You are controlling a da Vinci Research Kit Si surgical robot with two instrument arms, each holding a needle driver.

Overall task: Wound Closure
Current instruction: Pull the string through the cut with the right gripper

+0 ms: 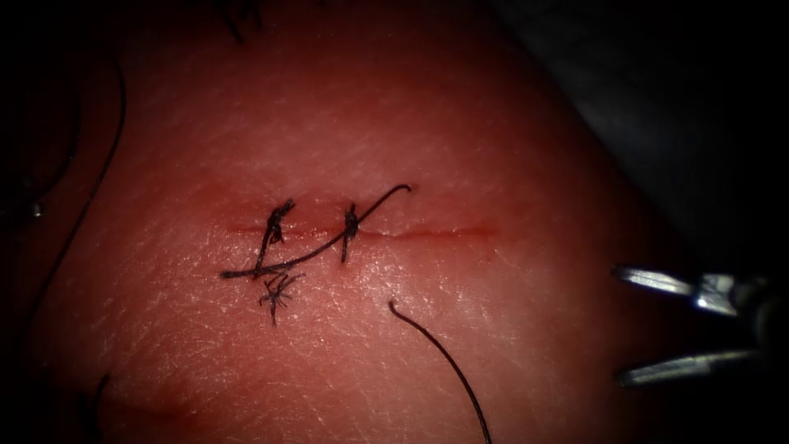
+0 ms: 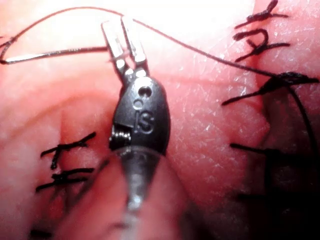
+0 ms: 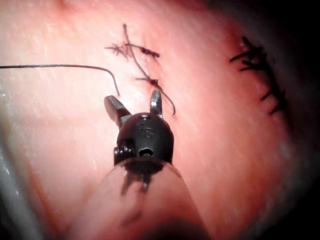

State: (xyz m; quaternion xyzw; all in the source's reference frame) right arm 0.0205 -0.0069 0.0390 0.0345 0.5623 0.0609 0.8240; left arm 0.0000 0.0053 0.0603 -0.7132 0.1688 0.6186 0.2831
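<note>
We see the right tool (image 1: 620,325) at the right edge of the endoscope view, jaws spread apart and holding nothing, well right of the cut (image 1: 427,234) in the tissue (image 1: 493,148). Two knotted stitches (image 1: 352,224) cross the cut. Our left tool (image 2: 122,35) is open near the thread (image 2: 60,54). We cannot make out the needle.

The pink, glistening slab of pork tissue (image 1: 509,148) carries everything here. Across its middle runs a thin red horizontal cut (image 1: 436,234), crossed by two dark knotted stitches (image 1: 275,224) with a long trailing tail. A loose black thread end (image 1: 444,353) lies curved toward the tissue's lower edge.
</note>
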